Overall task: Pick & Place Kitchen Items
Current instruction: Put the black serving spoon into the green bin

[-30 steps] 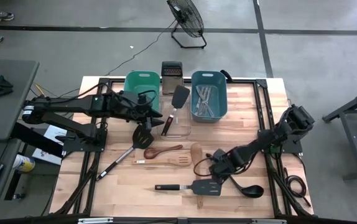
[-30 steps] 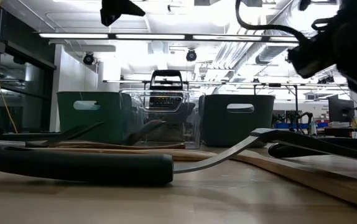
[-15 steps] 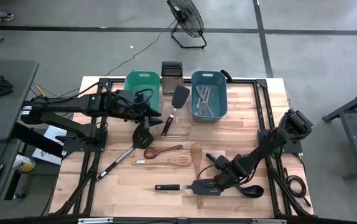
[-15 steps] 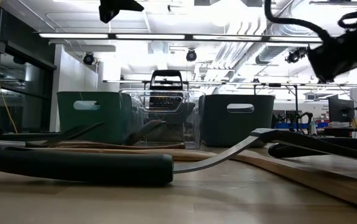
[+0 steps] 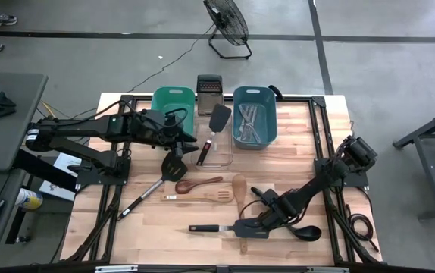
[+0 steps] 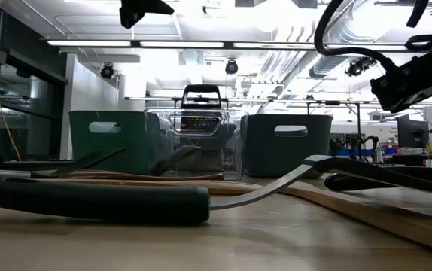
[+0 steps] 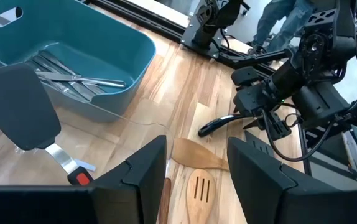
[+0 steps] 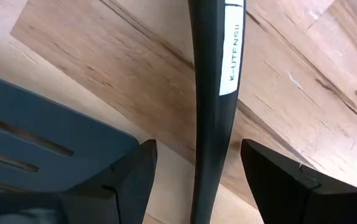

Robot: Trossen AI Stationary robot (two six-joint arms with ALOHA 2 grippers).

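While straddling the handle of the black ladle (image 8: 213, 93) with the right gripper (image 8: 200, 174) low at the table's front right, fingers spread either side and not yet gripping, seemingly at the grasp step of one more pick; next calls for closing squarely on that handle, then lifting clear of the black slotted turner (image 5: 242, 227) lying just beside. With the left gripper (image 5: 189, 141) waiting beside the clear tub (image 5: 225, 155), jaws apart and empty. As for containers: silver metal utensils (image 5: 249, 125) piled in the blue tub (image 5: 255, 94); a black turner (image 5: 219, 117) leaning in the clear one; seemingly nothing in the teal tub (image 5: 173, 92); wooden spoons (image 5: 202, 184) loose on the boards
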